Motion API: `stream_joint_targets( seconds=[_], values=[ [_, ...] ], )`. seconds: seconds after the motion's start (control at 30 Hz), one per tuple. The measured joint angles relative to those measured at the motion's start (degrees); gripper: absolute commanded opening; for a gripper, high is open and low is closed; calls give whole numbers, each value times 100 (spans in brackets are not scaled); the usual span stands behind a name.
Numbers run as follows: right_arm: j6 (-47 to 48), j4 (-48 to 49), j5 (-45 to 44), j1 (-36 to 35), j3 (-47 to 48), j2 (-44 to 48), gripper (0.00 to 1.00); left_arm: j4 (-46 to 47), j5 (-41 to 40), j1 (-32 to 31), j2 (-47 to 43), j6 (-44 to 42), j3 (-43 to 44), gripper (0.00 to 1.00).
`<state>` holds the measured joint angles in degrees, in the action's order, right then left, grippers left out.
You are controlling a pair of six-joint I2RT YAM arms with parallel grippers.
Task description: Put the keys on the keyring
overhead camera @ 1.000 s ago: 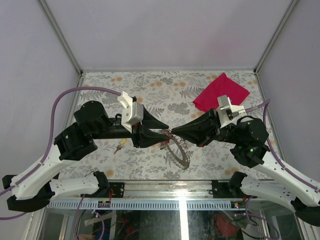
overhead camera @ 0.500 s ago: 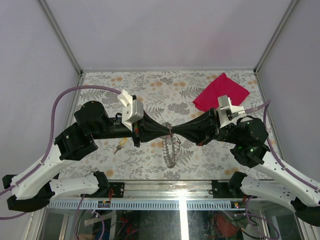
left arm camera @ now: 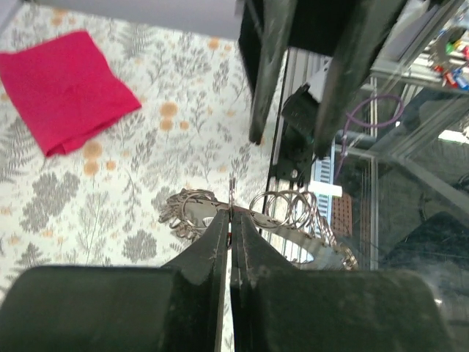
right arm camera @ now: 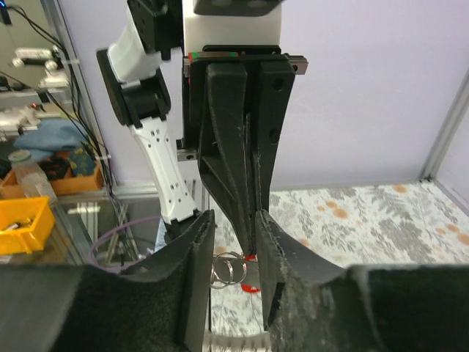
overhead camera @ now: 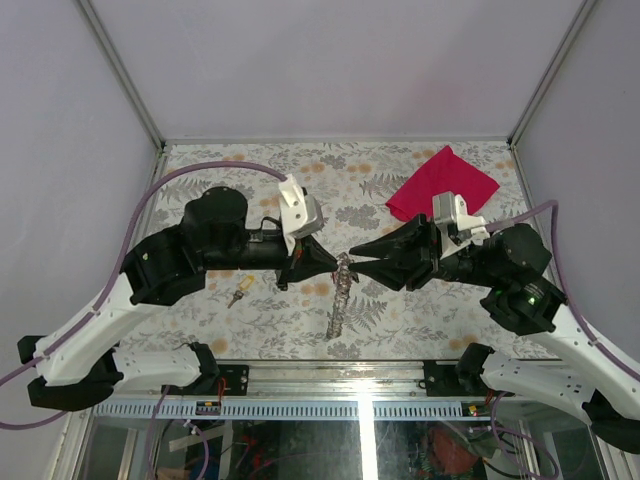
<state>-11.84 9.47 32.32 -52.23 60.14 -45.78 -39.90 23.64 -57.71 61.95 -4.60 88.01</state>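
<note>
My left gripper (overhead camera: 333,262) is shut on the keyring (overhead camera: 340,292), a large metal ring carrying several small rings, which hangs edge-on above the table. In the left wrist view the shut fingertips pinch its wire (left arm camera: 231,213). My right gripper (overhead camera: 353,263) faces it, open, its fingers (right arm camera: 198,271) on either side of the left gripper's tips without touching the ring. A red key head (right arm camera: 250,287) shows below the small rings (right arm camera: 229,267). The yellow key (overhead camera: 239,293) lies on the table under my left arm.
A red cloth (overhead camera: 442,183) lies at the back right of the floral table, and shows in the left wrist view (left arm camera: 66,88). The table's front edge with a metal rail (overhead camera: 330,378) is just below the hanging ring.
The two grippers came together at the ring, then my right gripper opened and let go. My left arm shifted right, and the ring now hangs edge-on from the left gripper alone.
</note>
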Motion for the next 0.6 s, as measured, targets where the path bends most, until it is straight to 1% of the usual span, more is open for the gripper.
stream_joint_targets(
  seconds=[0.13,0.3,0.43,0.6],
  values=[
    [358,-844,-68,0,420,-79,39,-841,-195,0,389,-98,494,0],
    [616,-1617,-190,0,713,-297,40,-1495,-525,0,660,-61,798,0],
    [704,-1985,-188,0,719,-485,40,-1740,-763,0,765,35,975,0],
    [730,-2214,-160,0,719,-734,40,-1906,-763,0,828,55,1078,0]
  ],
)
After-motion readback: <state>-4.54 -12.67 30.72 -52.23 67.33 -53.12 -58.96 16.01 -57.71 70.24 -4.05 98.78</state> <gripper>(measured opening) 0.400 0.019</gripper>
